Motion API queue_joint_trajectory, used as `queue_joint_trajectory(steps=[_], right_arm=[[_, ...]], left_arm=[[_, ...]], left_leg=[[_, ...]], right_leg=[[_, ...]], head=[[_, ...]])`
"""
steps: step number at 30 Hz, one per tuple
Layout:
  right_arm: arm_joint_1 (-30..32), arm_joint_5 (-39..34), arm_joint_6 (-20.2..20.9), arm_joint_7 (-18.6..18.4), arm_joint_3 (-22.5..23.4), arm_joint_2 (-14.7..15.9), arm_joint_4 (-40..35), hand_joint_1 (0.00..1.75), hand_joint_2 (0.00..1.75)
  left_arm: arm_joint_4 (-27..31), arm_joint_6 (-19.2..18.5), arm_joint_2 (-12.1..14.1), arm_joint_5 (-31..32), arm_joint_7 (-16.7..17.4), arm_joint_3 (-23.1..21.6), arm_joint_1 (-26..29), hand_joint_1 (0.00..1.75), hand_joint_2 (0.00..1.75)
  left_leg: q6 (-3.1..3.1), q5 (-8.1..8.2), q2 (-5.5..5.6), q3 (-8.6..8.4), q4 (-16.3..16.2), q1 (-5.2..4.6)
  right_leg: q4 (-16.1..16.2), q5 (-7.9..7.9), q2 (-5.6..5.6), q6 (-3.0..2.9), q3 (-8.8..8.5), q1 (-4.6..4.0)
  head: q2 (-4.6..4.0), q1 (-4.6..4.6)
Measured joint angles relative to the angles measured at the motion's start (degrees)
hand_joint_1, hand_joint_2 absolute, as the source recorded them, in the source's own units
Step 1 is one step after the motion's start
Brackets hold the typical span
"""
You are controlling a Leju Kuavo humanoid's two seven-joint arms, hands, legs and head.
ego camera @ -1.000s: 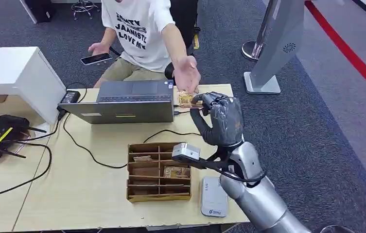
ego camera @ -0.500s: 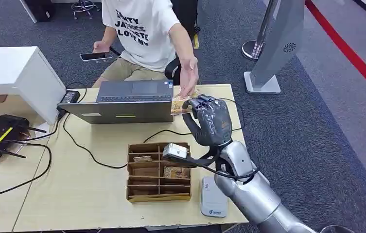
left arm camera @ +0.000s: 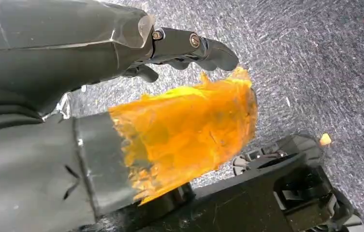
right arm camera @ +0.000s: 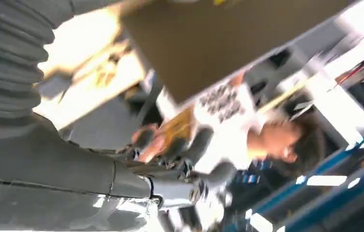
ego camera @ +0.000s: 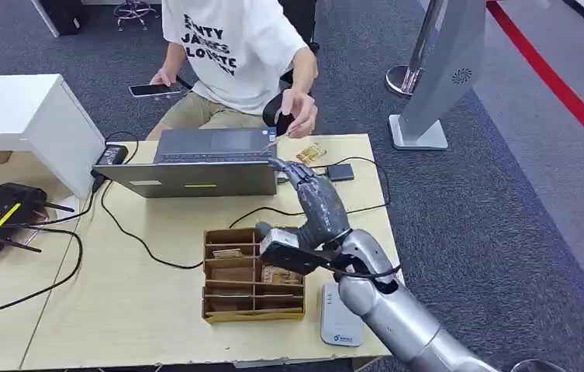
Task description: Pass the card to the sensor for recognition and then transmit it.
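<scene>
Card: the small tan patterned card [ego camera: 311,152] lies flat on the pale wooden table [ego camera: 141,302] near its far edge, just beside a small dark flat device [ego camera: 340,171] and apart from the fingertips.
Right hand: the dark grey right hand [ego camera: 313,200] reaches over the table with fingers [ego camera: 285,169] stretched forward and apart, holding nothing; the fingertips point toward the grey open laptop [ego camera: 199,161].
Left hand: the left hand [left arm camera: 122,53] hangs over grey carpet, fingers [left arm camera: 204,46] partly curled, nothing between them; a torn orange film [left arm camera: 189,128] covers the thumb.
Person: a hand [ego camera: 298,115] is raised above the table's far edge, near the card.
Box: the brown cardboard divided box [ego camera: 250,276] holds a card in an upper left slot and another in a middle right slot.
Sensor: the white flat reader [ego camera: 340,316] lies just right of the box, near the front edge.
Room: bare tabletop left of the box, crossed by a black cable [ego camera: 129,232].
</scene>
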State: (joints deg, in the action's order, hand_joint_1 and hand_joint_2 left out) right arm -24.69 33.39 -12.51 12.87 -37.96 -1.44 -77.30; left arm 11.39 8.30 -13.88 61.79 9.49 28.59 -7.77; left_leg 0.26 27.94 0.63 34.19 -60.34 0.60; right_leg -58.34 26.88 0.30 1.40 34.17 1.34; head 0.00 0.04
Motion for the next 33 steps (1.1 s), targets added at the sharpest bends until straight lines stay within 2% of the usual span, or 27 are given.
queue_joint_trajectory(steps=[7, 9, 12, 14, 17, 18, 20, 23, 29, 33], right_arm=[[4.0, -14.0, 2.4, 4.9, -0.5, 0.0, -4.5, 0.0, 0.0], [6.7, -20.6, 3.6, 6.8, -0.4, -0.1, -6.8, 0.0, 0.0], [11.6, -34.5, 7.4, 10.2, 0.5, -0.3, -11.0, 0.0, 0.0], [15.0, -43.4, 11.7, 12.0, 1.0, -0.3, -13.4, 0.0, 0.0], [17.9, -59.4, 25.0, 13.7, 2.4, -0.3, -15.2, 0.0, 0.0], [18.4, -64.9, 30.8, 13.7, 3.2, -0.3, -15.4, 0.0, 0.0], [18.3, -70.8, 37.3, 12.9, 4.6, -0.4, -15.5, 0.0, 0.0], [18.2, -74.7, 41.3, 11.2, 7.5, -1.3, -15.5, 0.0, 0.0], [15.7, -79.3, 44.5, 7.2, 11.0, -4.3, -13.8, 0.0, 0.0], [14.2, -80.3, 45.3, 6.4, 11.8, -6.6, -13.6, 0.0, 0.0]], left_arm=[[0.0, 1.3, 0.3, -1.6, -0.4, 0.1, 0.4, 0.0, 0.0], [0.0, 1.9, 0.4, -2.1, -0.5, 0.2, 0.7, 0.0, 0.0], [0.0, 3.1, 0.6, -2.7, -1.1, 0.5, 1.0, 0.0, 0.0], [0.0, 3.7, 0.8, -2.9, -1.3, 0.5, 1.4, 0.0, 0.0], [0.0, 3.9, 1.0, -2.5, -1.2, 0.5, 1.5, 0.0, 0.0], [0.0, 3.9, 1.0, -2.1, -0.9, 0.5, 1.5, 0.0, 0.0], [0.0, 3.9, 1.1, -1.5, -0.2, 0.5, 1.2, 0.0, 0.0], [0.0, 3.9, 1.2, -1.1, 0.2, 0.5, 0.6, 0.0, 0.0], [0.0, 3.8, 1.7, -0.9, 1.7, 0.5, -0.6, 0.0, 0.0], [0.0, 3.1, 2.2, -0.2, 2.0, 0.5, -1.2, 0.0, 0.0]], left_leg=[[0.01, 0.02, 0.01, 0.01, 0.0, 0.0], [0.02, 0.03, 0.01, 0.05, 0.0, -0.01], [0.01, 0.06, 0.03, 0.06, 0.0, 0.0], [-0.01, 0.09, 0.0, 0.06, 0.0, 0.0], [0.02, 0.1, -0.01, 0.06, 0.0, 0.0], [0.02, 0.1, 0.0, 0.06, 0.0, 0.0], [0.02, 0.1, -0.02, 0.05, 0.0, 0.0], [0.03, 0.07, 0.0, 0.05, 0.0, 0.0], [0.0, 0.0, -0.01, 0.04, 0.0, 0.01], [-0.03, -0.01, -0.01, 0.04, 0.0, 0.01]], right_leg=[[0.0, 0.04, -0.01, 0.01, 0.03, 0.0], [0.0, 0.05, -0.02, 0.01, 0.06, 0.0], [0.0, 0.09, -0.05, -0.01, 0.05, 0.0], [0.0, 0.1, -0.02, -0.02, 0.08, 0.0], [0.0, 0.1, -0.01, -0.02, 0.09, 0.0], [0.0, 0.1, 0.0, -0.02, 0.08, 0.0], [0.0, 0.08, 0.01, -0.02, 0.07, 0.0], [0.0, 0.05, -0.01, -0.03, 0.05, 0.0], [0.0, 0.01, 0.01, -0.03, 0.06, 0.0], [0.0, 0.02, 0.01, -0.03, 0.07, -0.01]], head=[[0.0, 0.04], [0.0, -0.02], [0.0, 0.04], [0.0, 0.02], [0.0, 0.02], [0.0, 0.02], [0.0, 0.0], [0.0, 0.02], [0.0, 0.02], [0.0, 0.02]])
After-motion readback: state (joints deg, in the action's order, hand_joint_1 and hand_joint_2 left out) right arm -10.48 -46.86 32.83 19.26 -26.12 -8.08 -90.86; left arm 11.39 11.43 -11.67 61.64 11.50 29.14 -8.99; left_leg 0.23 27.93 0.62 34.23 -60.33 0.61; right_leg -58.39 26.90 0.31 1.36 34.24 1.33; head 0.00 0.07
